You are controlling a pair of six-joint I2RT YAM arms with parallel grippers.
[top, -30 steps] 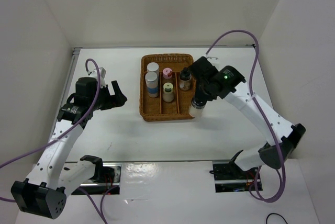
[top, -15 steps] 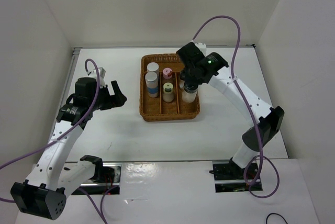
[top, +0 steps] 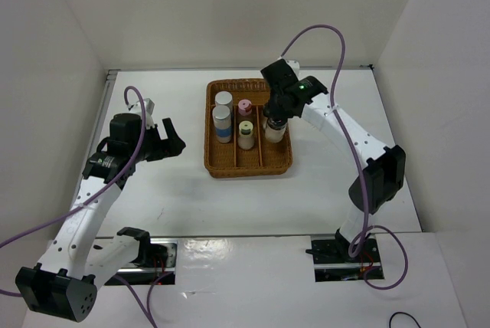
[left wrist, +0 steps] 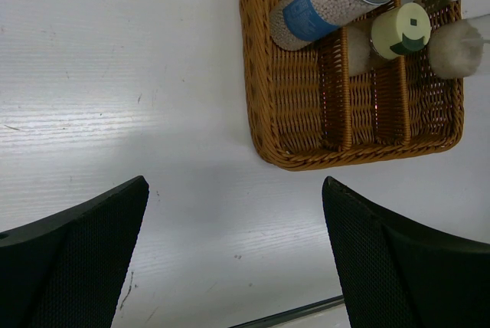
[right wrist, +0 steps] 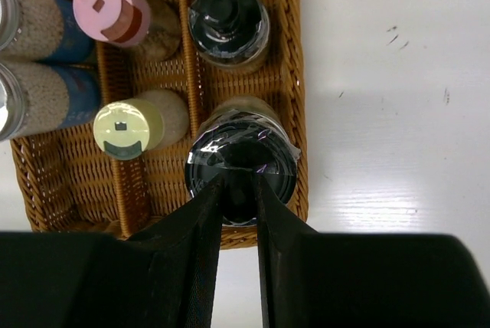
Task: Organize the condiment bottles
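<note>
Brought black-topped bottle (right wrist: 241,158) from outside the wicker tray's (right wrist: 303,75) near right corner into its right compartment, near end. Held upright, long axis vertical, cap up, pinched at the cap by right gripper (right wrist: 239,188), with left gripper (left wrist: 235,190) spread wide.

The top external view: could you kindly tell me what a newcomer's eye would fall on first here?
The brown wicker tray at the centre of the table draws the eye first. The right gripper pinches the top of a black-topped bottle in the tray's right compartment, while the left gripper hangs open over the table left of it.
</note>
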